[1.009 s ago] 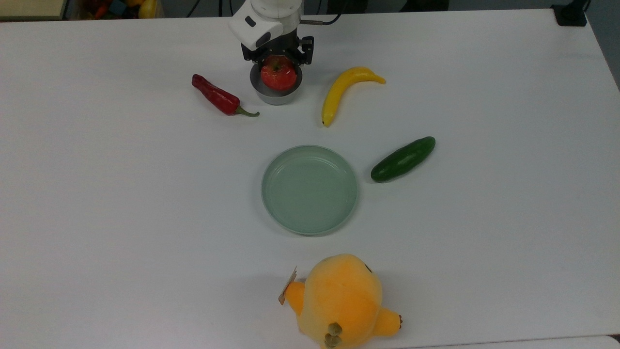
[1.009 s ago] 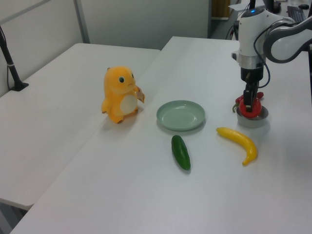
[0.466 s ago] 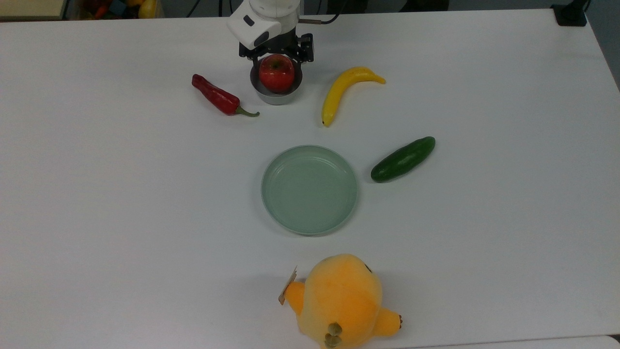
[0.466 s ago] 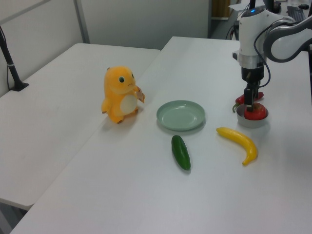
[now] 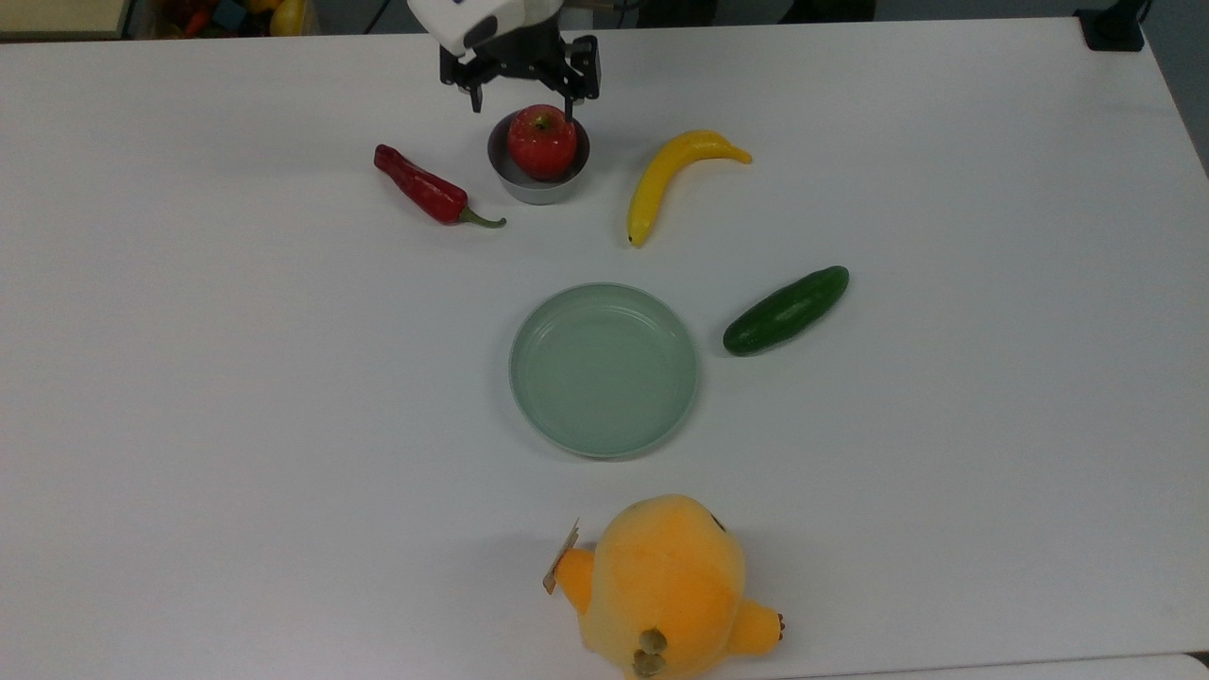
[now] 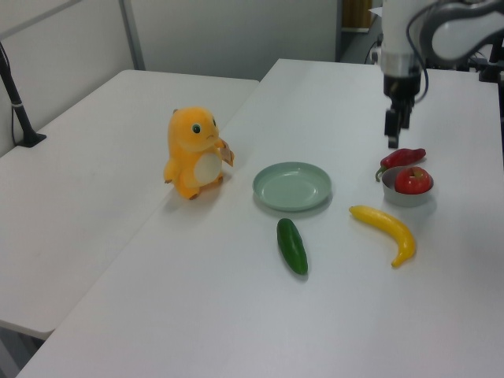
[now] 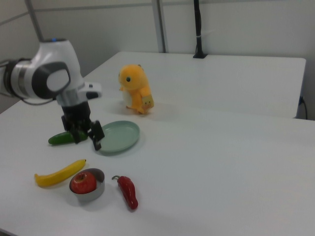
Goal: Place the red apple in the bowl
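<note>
Released and spread wide, one gripper point(image 5: 521, 99) at the top view's upper centre, raised clear of everything. Just below it, one red apple point(image 5: 542, 142) seated in one grey bowl point(image 5: 535, 188), touched by neither finger. Flanking the bowl, one red chili pepper point(image 5: 419, 187) and one banana point(image 5: 667, 176), both apart from it. Lower down: one cucumber point(image 5: 786, 310), one pale green plate point(image 5: 604, 369), one orange plush toy point(image 5: 665, 586) on the white table point(image 5: 189, 378).
</note>
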You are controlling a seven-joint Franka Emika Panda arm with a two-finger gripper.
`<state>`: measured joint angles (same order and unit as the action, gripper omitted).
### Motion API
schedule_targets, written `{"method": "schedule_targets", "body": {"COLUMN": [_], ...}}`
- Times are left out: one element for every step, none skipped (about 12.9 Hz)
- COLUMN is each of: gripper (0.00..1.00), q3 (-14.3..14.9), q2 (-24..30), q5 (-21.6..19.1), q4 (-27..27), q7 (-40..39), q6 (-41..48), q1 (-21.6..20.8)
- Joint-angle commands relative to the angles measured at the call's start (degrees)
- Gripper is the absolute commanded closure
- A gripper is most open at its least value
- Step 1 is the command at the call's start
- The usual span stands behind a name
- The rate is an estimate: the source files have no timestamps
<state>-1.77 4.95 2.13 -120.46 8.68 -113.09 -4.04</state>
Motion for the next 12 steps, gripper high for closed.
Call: {"method": "schedule_targets", "body": {"gripper": [0.0, 0.0, 0.0, 0.0, 0.0, 0.0, 0.0, 0.0, 0.0, 0.0, 0.0, 0.0], "q3": [0.1, 0.1, 0.2, 0.1, 0.1, 0.1, 0.2, 0.2, 0.2, 0.2, 0.1, 0.0], "q2": [-0.4, -1.2, -1.4, -1.4, -1.3, -1.5, -1.6, -1.6, -1.6, -1.6, -1.6, -1.6], "q5": [-2.8, -4.3, -5.3, -5.6, -6.0, -7.0, -8.5, -9.3, -9.4, -9.4, -9.4, -9.4], "q4": [10.5, 14.3, 16.5, 18.0, 19.7, 21.4, 22.8, 24.1, 25.5, 26.6, 27.5, 28.3], "q7": [1.3, 1.3, 1.3, 1.3, 1.3, 1.3, 1.3, 1.3, 1.3, 1.3, 1.3, 1.3], "q6": [7.7, 9.9, 11.0, 12.3, 13.6, 15.0, 16.5, 18.3, 19.6, 20.8, 21.2, 21.4], "q1": [0.8, 0.9, 0.9, 0.9, 0.9, 0.9, 0.9, 0.9, 0.9, 0.7, 0.6, 0.5]}}
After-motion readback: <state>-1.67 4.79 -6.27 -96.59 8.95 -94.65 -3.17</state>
